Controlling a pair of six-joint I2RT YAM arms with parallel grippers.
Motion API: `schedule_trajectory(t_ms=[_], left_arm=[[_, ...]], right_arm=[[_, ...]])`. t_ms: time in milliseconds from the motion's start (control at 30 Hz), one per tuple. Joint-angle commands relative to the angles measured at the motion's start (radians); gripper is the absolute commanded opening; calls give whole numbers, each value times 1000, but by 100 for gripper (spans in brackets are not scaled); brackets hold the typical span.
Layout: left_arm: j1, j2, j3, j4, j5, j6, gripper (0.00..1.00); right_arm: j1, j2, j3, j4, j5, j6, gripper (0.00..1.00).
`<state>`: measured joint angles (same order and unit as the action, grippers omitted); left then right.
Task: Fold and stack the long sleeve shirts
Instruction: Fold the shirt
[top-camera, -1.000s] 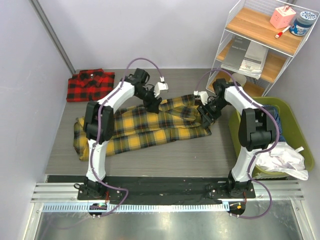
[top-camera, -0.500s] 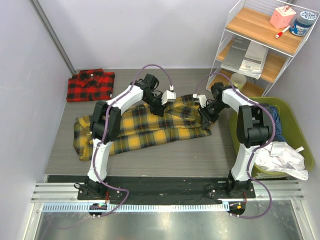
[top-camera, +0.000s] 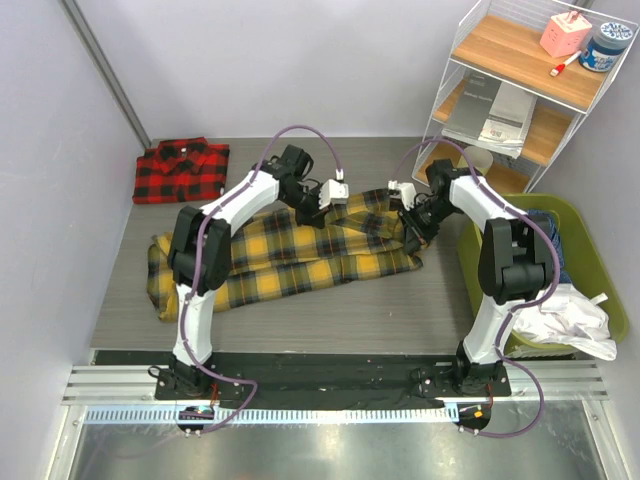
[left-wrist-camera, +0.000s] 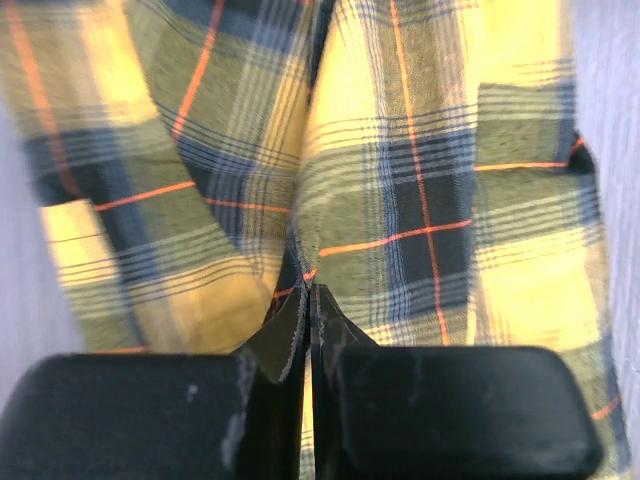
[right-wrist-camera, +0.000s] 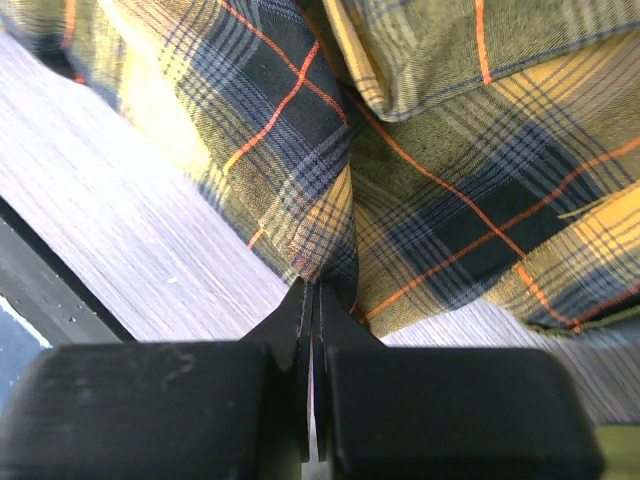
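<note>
The yellow-and-black plaid shirt (top-camera: 290, 255) lies spread across the middle of the table, lengthwise from left to right. My left gripper (top-camera: 320, 210) is down on its far upper edge, jaws shut, pinching a ridge of the yellow cloth (left-wrist-camera: 400, 200) at the tips (left-wrist-camera: 311, 292). At the shirt's right end, my right gripper (top-camera: 412, 228) is shut on a fold of the fabric edge (right-wrist-camera: 300, 230), tips (right-wrist-camera: 318, 287) just above the grey table. The red-and-black shirt (top-camera: 182, 170) sits folded at the back left, away from both arms.
A green bin (top-camera: 600, 300) holding white and dark clothes (top-camera: 560, 315) stands at the right, close to the right arm. A wire shelf (top-camera: 520, 90) with wooden boards and small items stands at the back right. The grey wall runs along the left.
Both grippers have closed from open onto the yellow shirt. The left gripper moved right along the shirt's far edge; the right gripper stayed at the right end.
</note>
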<state>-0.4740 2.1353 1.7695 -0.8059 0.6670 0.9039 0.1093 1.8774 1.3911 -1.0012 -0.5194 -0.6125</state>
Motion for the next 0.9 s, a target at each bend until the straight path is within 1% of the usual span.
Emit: schedule_trajectory(t_ms=[0,233,400,500,533,567,600,667,767,867], left_arm=[[12,-109,-19,39,31,23,0],[20,-94,-16,119,-30,-36,0],[26,-45,1,123,-69,-33,0],[25,-29,-2,146,-95,-37,1],[25,-22,-4,148,-99,-39,4],[25,-15,-4,149,-99,-40,19],[25,-12,-4,151,-104,-51,26],[26,-8,-4,152,-128,-71,36],[41,-32,-16,151,-139,-109,43],[63,-89,-31,125,-181,-163,46]], right_arm=[[0,-80,32,-13,-34,-23,1],[0,-58,91,55,1,7,1],[0,23,147,65,28,8,1],[-2,46,151,58,42,-6,1],[-2,52,145,53,48,-10,1],[-2,52,138,53,55,-18,1],[-2,55,123,52,62,-23,1],[0,63,108,56,96,-32,1],[0,77,74,79,143,-41,1],[-2,86,62,101,185,-20,3]])
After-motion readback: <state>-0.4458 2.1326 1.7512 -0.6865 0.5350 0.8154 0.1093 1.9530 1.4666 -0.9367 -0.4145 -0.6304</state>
